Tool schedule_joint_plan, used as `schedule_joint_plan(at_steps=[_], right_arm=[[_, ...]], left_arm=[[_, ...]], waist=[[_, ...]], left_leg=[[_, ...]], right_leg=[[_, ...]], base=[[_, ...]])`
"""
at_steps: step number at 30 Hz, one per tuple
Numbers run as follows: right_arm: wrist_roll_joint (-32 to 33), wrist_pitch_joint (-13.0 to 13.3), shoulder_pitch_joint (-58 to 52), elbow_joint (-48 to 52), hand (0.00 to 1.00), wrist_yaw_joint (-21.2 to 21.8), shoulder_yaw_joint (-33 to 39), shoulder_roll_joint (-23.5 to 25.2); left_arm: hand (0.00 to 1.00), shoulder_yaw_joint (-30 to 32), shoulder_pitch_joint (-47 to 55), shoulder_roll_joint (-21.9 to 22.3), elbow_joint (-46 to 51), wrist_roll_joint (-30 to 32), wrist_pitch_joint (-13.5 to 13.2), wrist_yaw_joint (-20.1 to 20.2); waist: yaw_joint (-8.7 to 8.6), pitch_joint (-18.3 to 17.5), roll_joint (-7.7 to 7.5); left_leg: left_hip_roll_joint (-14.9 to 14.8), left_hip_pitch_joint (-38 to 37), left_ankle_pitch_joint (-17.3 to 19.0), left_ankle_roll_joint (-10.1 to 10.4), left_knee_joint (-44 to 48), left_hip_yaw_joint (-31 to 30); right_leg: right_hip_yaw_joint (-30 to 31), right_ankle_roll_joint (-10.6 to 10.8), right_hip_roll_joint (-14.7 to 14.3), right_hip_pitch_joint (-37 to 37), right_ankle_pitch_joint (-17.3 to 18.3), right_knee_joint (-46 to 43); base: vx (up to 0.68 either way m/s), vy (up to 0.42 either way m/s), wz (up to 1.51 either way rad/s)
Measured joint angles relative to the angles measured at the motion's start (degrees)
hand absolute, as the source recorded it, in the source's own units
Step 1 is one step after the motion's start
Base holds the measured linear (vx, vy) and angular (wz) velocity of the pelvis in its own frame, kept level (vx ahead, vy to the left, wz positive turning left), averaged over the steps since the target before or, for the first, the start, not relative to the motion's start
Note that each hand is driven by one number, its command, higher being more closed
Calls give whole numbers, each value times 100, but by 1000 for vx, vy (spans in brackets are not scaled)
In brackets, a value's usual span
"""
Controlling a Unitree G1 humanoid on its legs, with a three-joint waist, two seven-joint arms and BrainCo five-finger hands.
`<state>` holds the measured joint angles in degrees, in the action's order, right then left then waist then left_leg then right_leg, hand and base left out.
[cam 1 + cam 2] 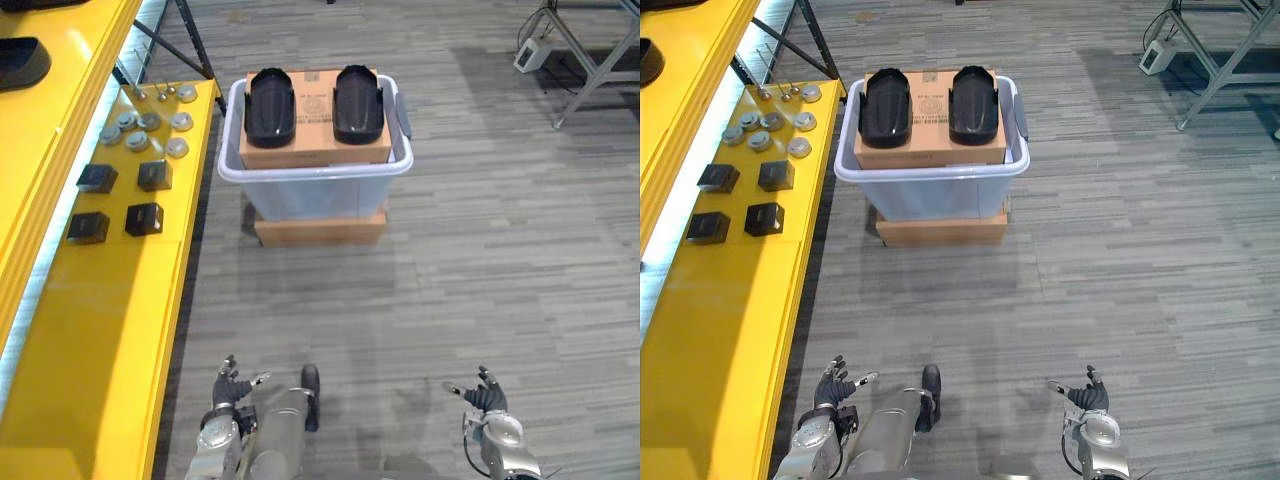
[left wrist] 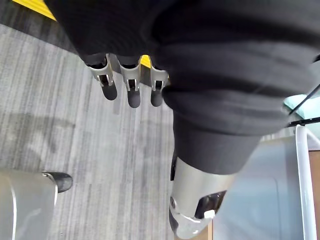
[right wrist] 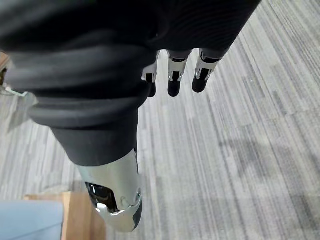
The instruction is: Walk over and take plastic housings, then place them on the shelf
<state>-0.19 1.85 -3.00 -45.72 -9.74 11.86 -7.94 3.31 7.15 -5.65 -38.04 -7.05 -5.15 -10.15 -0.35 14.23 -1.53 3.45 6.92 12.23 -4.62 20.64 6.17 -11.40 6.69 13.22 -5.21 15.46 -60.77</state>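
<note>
Print [image 1: 316, 104] on carton [image 1: 315, 147] between housings [image 1: 269, 105] is illegible.

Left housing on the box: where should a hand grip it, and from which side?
Probably from above, pinching across its two long edges near the middle. The left housing lies flat on the box, long axis pointing away from the robot, and the bin rim rings the box, crowding a low sideways approach.

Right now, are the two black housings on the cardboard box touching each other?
Apart: the left eye view shows bare cardboard box between left housing and right housing.
</note>
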Motion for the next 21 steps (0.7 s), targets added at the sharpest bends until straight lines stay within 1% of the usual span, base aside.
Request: schedule_joint_plan(at_steps=[1, 2, 3, 4, 5, 6, 7, 8, 9, 10, 11, 12, 13, 14, 16, 17, 18, 19, 20, 21], right_arm=[[0, 18, 18, 0, 0, 0, -58, 11], [-1, 28, 53, -16, 0, 2, -128, 0], [-13, 28, 66, -25, 0, 3, -133, 2], [-20, 28, 65, -32, 0, 2, -131, 1], [-22, 20, 63, -51, 0, 2, -130, 1], [-22, 20, 71, -49, 0, 1, -130, 3], [-23, 20, 2, -47, 0, -2, -129, 4], [-33, 12, -186, -82, 0, -5, -118, -10], [-32, -27, -137, -162, 0, -4, -110, -87], [-29, -21, -128, -128, 0, -4, -107, -69], [-28, -14, -133, -66, 0, -3, -77, -60], [-9, -19, -175, -67, 0, -2, -64, -41], [5, -21, -212, -67, 0, -1, -68, -24], [44, -19, -262, -54, 0, -9, -92, 24], [136, 27, -275, -57, 0, -14, -42, 69], [193, 34, -257, -59, 0, -14, 22, 64], [201, 33, -233, -66, 0, -13, 67, 65], [233, 34, -162, -69, 0, -16, 132, 71], [240, 35, -104, -73, 0, -16, 186, 77], [240, 35, -93, -76, 0, -17, 190, 73]], left_arm=[[0, -50, 31, -31, 0, -4, -9, -3], [0, -69, 22, -54, -67, -5, -9, 1], [0, -67, 14, -39, -94, -7, -7, 1], [0, -67, 8, -32, -98, -6, -8, 2], [0, -67, 5, -34, -119, -5, -12, 1], [0, -65, 8, -37, -143, -4, -13, 2], [0, -61, 11, -69, -197, -2, -19, 1], [0, -102, 21, -84, -306, 6, -14, 3], [0, -99, -32, 35, -491, 19, 4, 8], [0, -98, -29, 31, -514, 40, 3, 13], [0, -101, -93, 65, -553, 49, 5, 12], [0, -90, -154, 110, -559, 49, 5, 14], [0, -90, -164, 126, -556, 50, 3, 17], [0, -90, -141, 147, -555, 47, -6, 20], [0, -91, -142, 223, -582, 46, -8, 21], [0, -93, -153, 292, -578, 45, -8, 24], [0, -92, -148, 310, -577, 44, -8, 24], [0, -88, -141, 315, -576, 43, -6, 22], [0, -75, -136, 315, -576, 42, -5, 18], [0, -67, -129, 315, -577, 40, -5, 16]], waist=[[-24, 1, 9], [-51, 17, 88], [-67, 39, 155], [-82, 52, 179], [-166, 56, 204], [-203, 50, 211], [-214, 17, 166], [-237, -27, 100], [-178, -96, 274], [-201, -116, 252], [-265, -107, 271], [-308, -96, 300], [-321, -92, 312], [-296, -89, 313], [-200, -91, 294], [-182, -94, 269], [-181, -94, 270], [-179, -91, 298], [-172, -95, 319], [-170, -93, 341]], left_leg=[[-38, -350, 34, 31, -260, -41], [-166, -731, 57, 76, -528, -86], [-321, -1008, 59, 83, -688, -85], [-392, -1108, 58, 84, -708, -86], [-544, -1260, 79, 121, -732, -104], [-607, -1353, 104, 213, -765, -114], [-627, -1495, 213, 473, -799, -118], [-669, -1688, 437, 789, -788, -167], [-909, -1744, 421, 907, -731, -163], [-942, -1697, 354, 1026, -617, -176], [-1008, -1587, 263, 1175, -138, -224], [-1162, -1247, 77, 1340, 725, -244], [-1268, -1062, -112, 1352, 1258, -240], [-1533, -730, -151, 1361, 2247, -203], [-1670, -376, 10, 1239, 2839, 23], [-1641, -208, 66, 1154, 2616, 102], [-1628, -133, 98, 1173, 2361, 120], [-1568, -23, 129, 1177, 1736, 59], [-1429, 27, 124, 1180, 1051, -210], [-1377, 25, 105, 1210, 688, -333]], right_leg=[[-211, -260, 41, -238, 150, 46], [-465, -517, -28, -516, 311, 544], [-614, -490, -146, -791, 397, 1266], [-616, -479, -221, -927, 383, 1679], [-517, -398, -405, -1130, 180, 2688], [-426, -365, -506, -1187, -67, 3265], [-222, -340, -628, -1209, -633, 4110], [64, -746, -731, -1154, -1905, 4400], [58, -870, -891, -1236, -1625, 4025], [35, -896, -876, -1236, -1396, 3922], [-77, -950, -861, -1196, -1079, 3704], [-213, -1000, -902, -947, -861, 3706], [-281, -1031, -943, -743, -800, 3799], [-347, -1072, -1070, -265, -752, 4093], [-384, -1096, -1160, 330, -764, 4536], [-386, -1100, -1158, 569, -769, 4737], [-375, -1099, -1160, 640, -770, 4803], [-287, -1099, -1163, 728, -770, 4869], [-193, -1097, -1147, 760, -770, 4900], [-150, -1094, -1146, 783, -769, 4909]], base=[[790, 11, 9], [520, -65, 5], [505, -90, 7], [578, -163, 21], [484, -160, 31], [493, -174, 43], [407, -152, 46], [619, -253, 20], [611, -275, 12], [497, -251, 7], [451, -278, 45], [356, -218, 48], [515, -315, 44], [325, -181, 16], [417, -191, 1], [343, -125, -2], [298, -74, -17], [263, -9, -39], [247, 21, -47], [273, 106, -52]])
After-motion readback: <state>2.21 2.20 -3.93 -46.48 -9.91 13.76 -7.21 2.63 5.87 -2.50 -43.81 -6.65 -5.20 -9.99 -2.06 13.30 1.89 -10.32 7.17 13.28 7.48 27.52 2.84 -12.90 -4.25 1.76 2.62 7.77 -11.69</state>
